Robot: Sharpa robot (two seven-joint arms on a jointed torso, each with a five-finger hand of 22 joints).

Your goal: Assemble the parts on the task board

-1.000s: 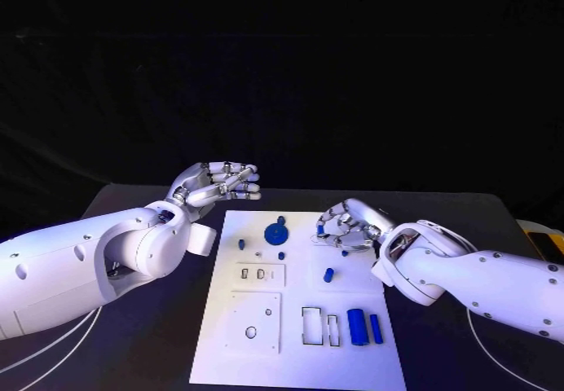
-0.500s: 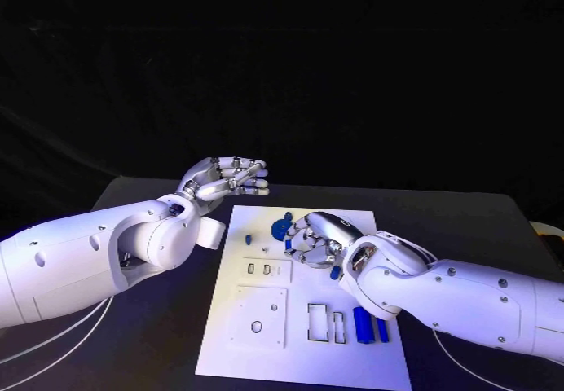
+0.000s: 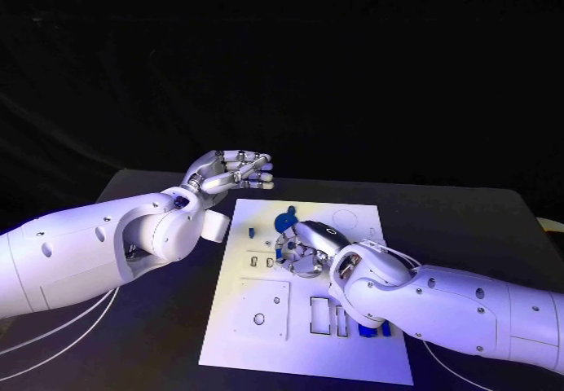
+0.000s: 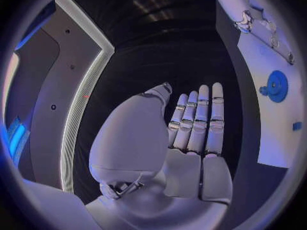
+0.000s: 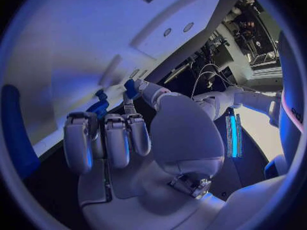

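Note:
The white task board [image 3: 306, 358] lies in the middle of the black table. A blue gear [image 3: 286, 220] [image 4: 276, 86] and a small blue peg [image 3: 250, 232] stand near its far end. My right hand [image 3: 308, 248] is low over the board just in front of the gear, fingers curled down. In the right wrist view that hand [image 5: 122, 138] seems to pinch a small blue part [image 5: 100, 106] between thumb and finger. My left hand [image 3: 231, 173] [image 4: 192, 133] is raised beyond the board's far left corner and holds nothing, its fingers partly open.
Two blue blocks [image 3: 374, 330] lie at the board's near right, partly covered by my right forearm. Rectangular slots [image 3: 319, 314] and a square plate [image 3: 261, 309] sit on the near half. A large blue part [image 5: 16, 133] is close beside the right hand.
My right hand has moved left across the board, from its right side to just in front of the gear, carrying the small blue part. The left hand stays raised.

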